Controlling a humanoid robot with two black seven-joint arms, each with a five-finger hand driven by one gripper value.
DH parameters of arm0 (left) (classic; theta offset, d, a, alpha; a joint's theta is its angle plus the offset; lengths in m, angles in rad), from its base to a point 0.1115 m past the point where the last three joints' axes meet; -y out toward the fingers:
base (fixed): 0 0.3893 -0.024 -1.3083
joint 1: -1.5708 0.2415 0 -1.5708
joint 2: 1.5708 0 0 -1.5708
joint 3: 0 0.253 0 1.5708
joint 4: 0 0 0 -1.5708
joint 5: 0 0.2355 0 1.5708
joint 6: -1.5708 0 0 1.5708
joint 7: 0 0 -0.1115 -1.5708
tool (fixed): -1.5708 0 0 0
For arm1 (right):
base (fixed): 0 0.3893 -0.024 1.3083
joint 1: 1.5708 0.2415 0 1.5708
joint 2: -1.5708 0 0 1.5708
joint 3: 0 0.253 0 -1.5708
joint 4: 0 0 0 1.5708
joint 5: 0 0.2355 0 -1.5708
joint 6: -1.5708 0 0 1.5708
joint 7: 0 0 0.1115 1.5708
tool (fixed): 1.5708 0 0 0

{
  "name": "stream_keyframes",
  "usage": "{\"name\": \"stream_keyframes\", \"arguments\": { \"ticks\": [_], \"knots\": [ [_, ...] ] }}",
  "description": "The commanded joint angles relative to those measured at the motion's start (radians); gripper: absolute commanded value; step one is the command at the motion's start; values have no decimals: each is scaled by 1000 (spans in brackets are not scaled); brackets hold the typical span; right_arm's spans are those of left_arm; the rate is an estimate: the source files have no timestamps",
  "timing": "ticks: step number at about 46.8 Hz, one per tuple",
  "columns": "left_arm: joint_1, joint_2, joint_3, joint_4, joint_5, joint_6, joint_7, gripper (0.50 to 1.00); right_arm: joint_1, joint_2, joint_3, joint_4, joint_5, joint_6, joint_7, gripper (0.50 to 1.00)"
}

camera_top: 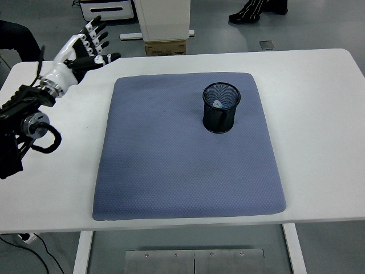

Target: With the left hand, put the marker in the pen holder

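A black mesh pen holder stands upright on the right part of the blue-grey mat. Inside it the marker shows as a pale tip against the dark mesh. My left hand is far off at the upper left, above the table's far-left corner. Its white and black fingers are spread and hold nothing. The black left arm runs down along the left edge of the picture. The right arm does not show.
The white table carries the mat in its middle. Beyond the far edge are a cardboard box, a white cabinet base and a person's shoes on the grey floor.
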Motion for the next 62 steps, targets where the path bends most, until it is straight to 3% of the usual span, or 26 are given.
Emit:
{"name": "stream_keyframes", "arguments": {
  "ticks": [1, 7, 16, 23, 62],
  "knots": [
    [43, 20, -4, 0, -4, -3, -4, 1000, 0, 0, 0, 0, 0, 0, 0, 1000],
    [103, 60, -41, 0, -21, -6, -6, 1000, 0, 0, 1, 0, 0, 0, 0, 1000],
    [167, 141, -121, 0, -58, -96, -4, 1000, 0, 0, 0, 0, 0, 0, 0, 1000],
    [193, 189, -134, 0, -62, -104, -6, 1000, 0, 0, 0, 0, 0, 0, 0, 1000],
    [230, 205, -148, -2, -87, -104, 1, 1000, 0, 0, 0, 26, -3, 3, -11, 1000]
  ]
}}
